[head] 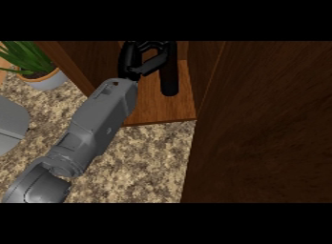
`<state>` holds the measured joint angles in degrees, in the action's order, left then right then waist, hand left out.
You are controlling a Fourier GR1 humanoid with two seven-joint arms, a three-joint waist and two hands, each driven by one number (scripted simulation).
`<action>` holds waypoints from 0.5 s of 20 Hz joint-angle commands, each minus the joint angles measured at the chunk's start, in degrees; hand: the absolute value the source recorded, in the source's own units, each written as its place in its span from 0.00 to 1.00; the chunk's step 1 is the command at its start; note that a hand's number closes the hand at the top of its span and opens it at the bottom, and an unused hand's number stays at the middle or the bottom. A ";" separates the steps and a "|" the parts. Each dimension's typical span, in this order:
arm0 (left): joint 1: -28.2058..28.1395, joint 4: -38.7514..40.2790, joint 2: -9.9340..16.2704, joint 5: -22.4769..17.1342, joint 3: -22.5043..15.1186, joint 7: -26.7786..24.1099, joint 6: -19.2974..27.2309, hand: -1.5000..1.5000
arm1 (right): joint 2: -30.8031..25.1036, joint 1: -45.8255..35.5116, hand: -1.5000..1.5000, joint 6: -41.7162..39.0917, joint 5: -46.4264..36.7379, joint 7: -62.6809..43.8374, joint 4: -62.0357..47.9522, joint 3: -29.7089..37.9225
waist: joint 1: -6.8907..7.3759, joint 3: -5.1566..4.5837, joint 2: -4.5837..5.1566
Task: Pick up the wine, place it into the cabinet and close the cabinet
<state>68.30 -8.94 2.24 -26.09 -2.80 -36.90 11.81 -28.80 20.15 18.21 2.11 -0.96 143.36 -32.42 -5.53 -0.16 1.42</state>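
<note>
Left hand (pixel 144 57) at 12 o'clock, fingers curled round wine bottle (pixel 170 78) inside cabinet (pixel 161 112). Glass judged heavy, slick, fragile; body grip safest.

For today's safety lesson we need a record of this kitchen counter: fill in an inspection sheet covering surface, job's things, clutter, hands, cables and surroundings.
Surface: speckled granite counter.
Job's things: dark wine bottle standing on the wooden cabinet shelf; cabinet door open, at the right.
Clutter: potted plant at upper left; grey object at the left edge, kind unclear.
Hands: left hand inside the cabinet, fingers curled round the bottle's top; right hand not in view.
Cables: nothing seen.
Surroundings: nothing seen.
</note>
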 commanded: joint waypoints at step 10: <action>2.47 -2.27 -2.20 -1.05 1.43 3.26 -4.60 0.00 | -2.31 6.91 0.00 0.78 2.03 -4.71 12.09 0.11 | 2.41 0.14 -1.20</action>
<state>69.85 -10.45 0.77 -26.69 -1.74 -34.78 7.23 -29.58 22.58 18.95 2.09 -1.56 143.92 -31.68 -3.29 -0.06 0.43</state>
